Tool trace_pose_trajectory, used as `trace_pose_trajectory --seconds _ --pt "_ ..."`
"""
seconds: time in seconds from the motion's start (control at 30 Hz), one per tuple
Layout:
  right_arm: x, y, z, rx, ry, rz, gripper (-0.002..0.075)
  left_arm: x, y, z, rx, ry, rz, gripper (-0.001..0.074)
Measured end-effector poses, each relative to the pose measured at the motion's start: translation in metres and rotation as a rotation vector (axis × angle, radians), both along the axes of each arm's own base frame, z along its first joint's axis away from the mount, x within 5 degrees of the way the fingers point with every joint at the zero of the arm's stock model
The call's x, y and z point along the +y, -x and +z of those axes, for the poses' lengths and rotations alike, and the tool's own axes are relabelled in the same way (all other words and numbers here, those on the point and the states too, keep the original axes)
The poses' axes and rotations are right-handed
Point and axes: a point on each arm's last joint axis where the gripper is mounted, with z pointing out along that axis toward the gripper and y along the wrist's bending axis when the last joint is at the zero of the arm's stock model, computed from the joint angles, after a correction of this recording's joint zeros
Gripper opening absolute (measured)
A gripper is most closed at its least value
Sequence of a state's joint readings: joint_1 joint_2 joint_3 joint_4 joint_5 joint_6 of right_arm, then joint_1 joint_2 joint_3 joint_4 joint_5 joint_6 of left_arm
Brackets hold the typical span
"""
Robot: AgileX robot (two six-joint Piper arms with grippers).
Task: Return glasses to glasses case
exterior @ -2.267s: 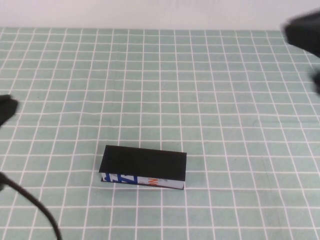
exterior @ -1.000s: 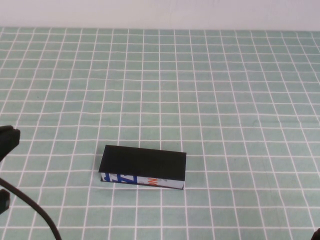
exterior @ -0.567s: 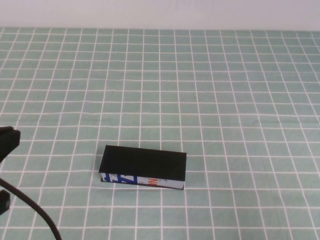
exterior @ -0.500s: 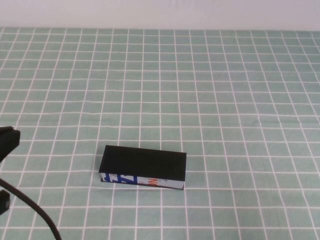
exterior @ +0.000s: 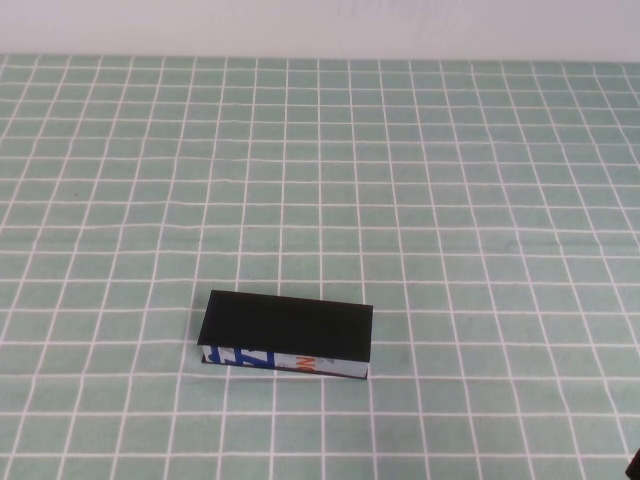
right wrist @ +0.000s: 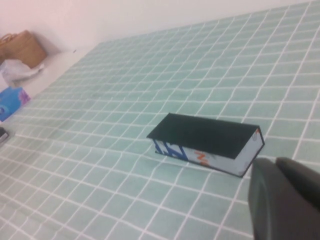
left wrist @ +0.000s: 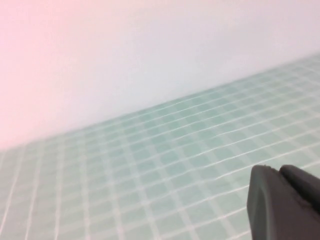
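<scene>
The glasses case (exterior: pixel 286 336) lies on the green checked cloth, front middle, lid shut, its white printed side facing me. It also shows in the right wrist view (right wrist: pixel 206 142). The glasses are not in view. My right gripper (right wrist: pixel 278 165) is shut and empty, held a little to the near right of the case and apart from it. In the high view only a dark speck of the right arm (exterior: pixel 634 468) shows at the bottom right corner. My left gripper (left wrist: pixel 280 172) is shut and empty over bare cloth, outside the high view.
In the right wrist view, beyond the cloth's edge, stand a brown bag (right wrist: pixel 20 46), crumpled white material (right wrist: pixel 17 69) and a blue packet (right wrist: pixel 11 102). A pale wall runs behind the table's far edge (exterior: pixel 320 55).
My left gripper and its cable have gone out of the high view at the left edge. A dark speck of the right arm shows at the bottom right corner. The case has not moved.
</scene>
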State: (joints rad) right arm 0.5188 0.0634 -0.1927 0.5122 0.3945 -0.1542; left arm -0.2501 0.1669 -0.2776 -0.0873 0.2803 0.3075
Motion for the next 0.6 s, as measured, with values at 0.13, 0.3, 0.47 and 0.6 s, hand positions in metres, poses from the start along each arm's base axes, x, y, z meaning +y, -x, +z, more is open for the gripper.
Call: trace_pose_trajectory --seconds 0.13,0.3,0.47,0.6 --pt "0.001 0.001 -0.001 0.013 0.010 0.011 -0.0014 0.008 0.004 -0.046 0.029 0.113 0.117 -0.0002" --pt "0.001 0.002 -0.004 0.033 0.025 0.027 -0.0014 0.009 0.004 -0.092 0.196 0.175 0.162 -0.0002" --pt "0.002 0.003 -0.005 0.045 0.035 0.037 -0.0014 0.009 0.005 -0.098 0.248 0.197 0.166 -0.0002" --pt "0.003 0.004 -0.008 0.067 0.054 0.055 -0.0014 0.009 0.005 -0.098 0.252 0.201 0.166 -0.0002"
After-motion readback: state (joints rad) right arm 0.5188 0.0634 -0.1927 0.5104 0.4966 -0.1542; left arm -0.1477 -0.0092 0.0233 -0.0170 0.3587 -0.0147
